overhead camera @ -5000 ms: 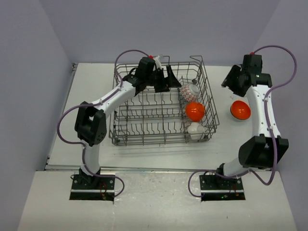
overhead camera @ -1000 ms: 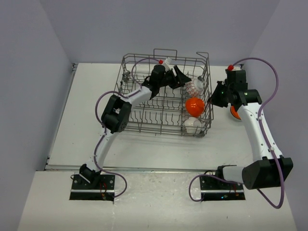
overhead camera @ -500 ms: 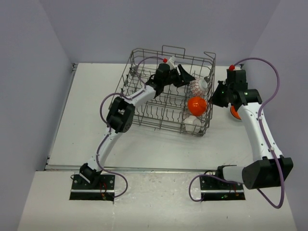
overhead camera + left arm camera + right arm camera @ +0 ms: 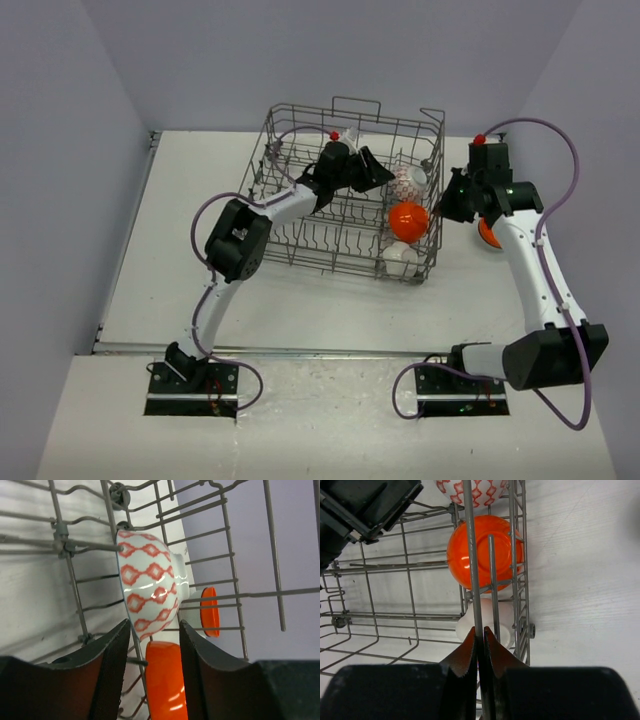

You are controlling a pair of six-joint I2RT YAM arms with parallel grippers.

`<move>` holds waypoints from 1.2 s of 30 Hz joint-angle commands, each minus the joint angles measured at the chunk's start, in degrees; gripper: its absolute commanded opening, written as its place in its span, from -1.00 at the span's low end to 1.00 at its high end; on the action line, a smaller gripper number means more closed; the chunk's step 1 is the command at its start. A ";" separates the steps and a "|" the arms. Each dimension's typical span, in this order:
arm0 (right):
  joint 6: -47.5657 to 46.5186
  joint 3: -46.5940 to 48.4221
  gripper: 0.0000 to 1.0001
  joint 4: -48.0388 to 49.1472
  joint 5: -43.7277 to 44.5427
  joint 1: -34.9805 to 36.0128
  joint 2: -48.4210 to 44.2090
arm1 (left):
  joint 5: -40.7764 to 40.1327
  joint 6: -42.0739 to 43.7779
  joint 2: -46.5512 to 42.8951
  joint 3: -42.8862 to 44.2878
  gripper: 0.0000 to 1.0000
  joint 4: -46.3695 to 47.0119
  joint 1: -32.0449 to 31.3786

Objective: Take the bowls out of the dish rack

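**Rack pinched at its right wall, patterned bowl between the left fingers**

Top view: the rack [image 4: 340,245] is set askew on the table [image 4: 170,260]. The left claw [image 4: 374,172] is reached inside it, and the patterned bowl [image 4: 405,182] is seen just beyond its tips. An orange bowl [image 4: 408,220] and a white bowl [image 4: 400,257] are lined up nearer the arm bases than that claw. The right claw [image 4: 447,200] is placed against the rack's right wall; behind it, outside the rack, a second orange bowl [image 4: 487,234] is partly hidden by the arm.

Left wrist: the fingers are spread, and the patterned bowl [image 4: 150,585] is stood on edge with its lower edge between their tips – whether it is touched cannot be told. The orange bowl [image 4: 165,680] is seen in the gap between the fingers.

Right wrist: the right claw [image 4: 480,632] is pressed together on the top rail of the rack's right wall. Just past the tips lies the white bowl [image 4: 504,620], and beyond it the orange bowl [image 4: 457,560].
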 commanded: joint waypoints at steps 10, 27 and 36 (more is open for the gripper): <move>-1.07 5.14 -1.00 -0.92 6.52 -1.21 2.87 | -4.36 2.38 -11.68 -21.90 -0.10 -12.20 0.22; -3.88 4.35 -1.00 -0.04 4.15 -3.24 5.06 | -9.72 10.00 -25.13 -26.57 0.26 -5.25 -0.66; -4.06 4.62 -1.00 0.22 2.92 -3.24 5.42 | -12.18 21.53 -28.49 -16.30 0.41 -10.34 -1.54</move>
